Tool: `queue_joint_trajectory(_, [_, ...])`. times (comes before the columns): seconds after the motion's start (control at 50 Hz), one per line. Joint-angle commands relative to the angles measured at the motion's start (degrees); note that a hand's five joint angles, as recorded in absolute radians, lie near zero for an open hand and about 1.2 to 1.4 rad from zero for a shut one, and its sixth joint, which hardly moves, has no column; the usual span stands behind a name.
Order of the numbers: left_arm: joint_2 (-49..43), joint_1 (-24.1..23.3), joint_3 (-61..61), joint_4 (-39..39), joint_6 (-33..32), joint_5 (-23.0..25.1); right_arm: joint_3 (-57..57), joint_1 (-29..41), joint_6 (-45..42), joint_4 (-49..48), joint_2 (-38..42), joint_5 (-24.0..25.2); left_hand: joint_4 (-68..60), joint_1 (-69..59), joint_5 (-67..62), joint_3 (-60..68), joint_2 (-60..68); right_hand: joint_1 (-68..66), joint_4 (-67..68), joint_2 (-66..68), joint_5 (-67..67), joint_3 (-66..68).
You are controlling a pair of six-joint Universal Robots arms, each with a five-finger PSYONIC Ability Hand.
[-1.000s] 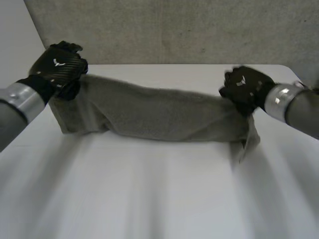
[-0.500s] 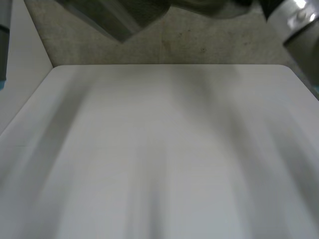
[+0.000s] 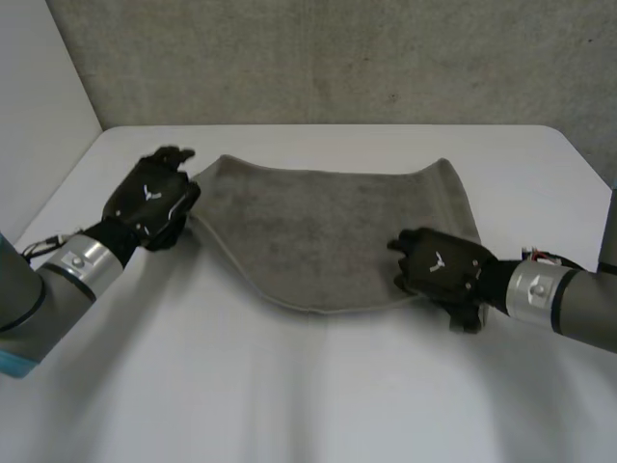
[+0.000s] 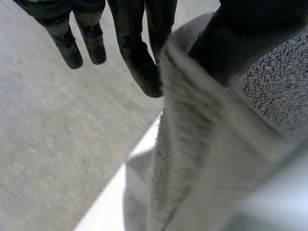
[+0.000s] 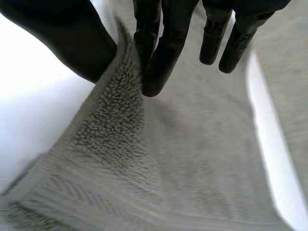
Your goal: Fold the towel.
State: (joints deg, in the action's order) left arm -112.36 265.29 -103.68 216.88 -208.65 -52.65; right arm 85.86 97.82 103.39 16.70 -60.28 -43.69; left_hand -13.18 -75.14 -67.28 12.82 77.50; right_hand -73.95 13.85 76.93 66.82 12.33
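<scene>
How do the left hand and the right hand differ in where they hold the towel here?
The left hand holds the towel at its left edge; the right hand holds it by the near right corner. The left hand sits farther back on the table than the right hand. Both pinch the cloth between thumb and fingers.

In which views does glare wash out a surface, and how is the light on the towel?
Right wrist view: the table beside the towel glares plain white, without detail. Left wrist view: a narrow strip of table is bright. Head view: light on the towel is even, no glare.
</scene>
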Motion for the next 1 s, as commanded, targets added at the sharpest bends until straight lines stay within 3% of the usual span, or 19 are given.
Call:
queue_joint_trajectory(0.02, [3.8,2.2,-0.6,-9.0,-2.6,-0.2,-2.7,-3.1,-0.9,8.8,-2.3,1.0,3.2,-4.9,-2.7,-2.8,2.5,-6.1,-3.8,3.1,3.2,-2.3])
queue_joint_trajectory(0.22, [8.6,1.5,-4.7,-13.6,-1.9,-0.4,-6.1,-4.9,15.7,8.5,-4.8,0.8,3.2,-4.9,-2.7,-2.8,2.5,-6.1,-3.8,3.1,3.2,-2.3])
queue_joint_trajectory(0.26, [9.4,1.0,-5.5,-13.7,-1.8,-0.5,-6.2,-4.9,18.4,8.4,-4.9,0.3,3.2,-4.9,-2.7,-2.8,2.5,0.6,-3.8,-3.6,-3.5,-2.3])
queue_joint_trajectory(0.3, [9.9,0.2,-6.1,-13.7,-1.3,-0.8,-5.7,-4.5,24.2,8.1,-4.5,-0.3,3.2,-4.9,-2.7,-2.8,2.5,45.1,-3.8,-48.1,-48.0,-2.3])
queue_joint_trajectory(0.32, [10.2,-0.6,-6.4,-13.6,-0.7,-0.9,-5.7,-4.5,24.2,8.1,-4.5,-0.3,3.2,-4.9,-2.7,-2.8,2.5,45.4,-3.8,-48.3,-48.2,-2.3])
queue_joint_trajectory(0.34, [10.3,-1.3,-6.6,-13.7,0.2,-1.0,-5.2,-4.3,27.4,7.5,-4.4,-0.3,3.2,-4.9,-2.7,-2.8,2.5,56.4,-3.8,-59.3,-59.2,-2.3])
queue_joint_trajectory(0.48, [10.4,-1.9,-6.7,-13.6,4.1,-1.0,-1.1,-4.1,42.3,1.2,-4.8,-1.3,3.2,-4.9,-2.7,-2.8,2.5,58.5,-3.8,-61.5,-61.4,-2.3])
queue_joint_trajectory(0.52, [10.4,-1.9,-6.7,-13.6,4.3,-1.1,2.1,-4.1,50.5,-3.1,-6.4,-4.0,3.2,-4.9,-2.7,-2.8,2.5,58.8,-3.8,-61.8,-61.7,-2.3])
queue_joint_trajectory(0.58, [10.7,-1.8,-6.4,-13.6,4.4,-1.1,4.2,-4.4,53.9,-5.5,-8.1,-6.1,3.2,-4.9,-2.7,-2.8,2.5,58.8,-3.8,-61.8,-61.7,-2.3])
queue_joint_trajectory(0.62, [11.9,-1.5,-6.3,-13.6,4.7,-1.1,9.6,-5.0,57.8,-11.0,-11.2,-10.3,3.2,-4.9,-2.7,-2.8,2.5,59.0,-3.8,-62.0,-61.9,-2.3])
queue_joint_trajectory(0.78, [16.1,-2.0,-5.2,-13.6,10.3,-3.1,21.7,-5.3,58.2,-20.2,-17.8,-18.3,3.2,-4.9,-2.7,-2.8,2.5,60.2,-3.8,-63.1,-63.0,-2.3])
queue_joint_trajectory(0.86, [18.0,-2.1,-4.4,-13.8,13.7,-4.7,25.1,-5.5,58.1,-21.5,-20.4,-18.5,3.2,-4.9,-2.7,-2.8,2.5,60.0,-3.8,-63.0,-62.9,-2.3])
queue_joint_trajectory(1.0, [19.4,-2.3,-3.6,-13.8,18.8,-5.8,33.4,-12.6,58.1,-25.2,-24.8,-18.1,3.2,-4.9,-2.7,-2.8,2.5,59.2,-3.8,-62.1,-62.0,-2.3])
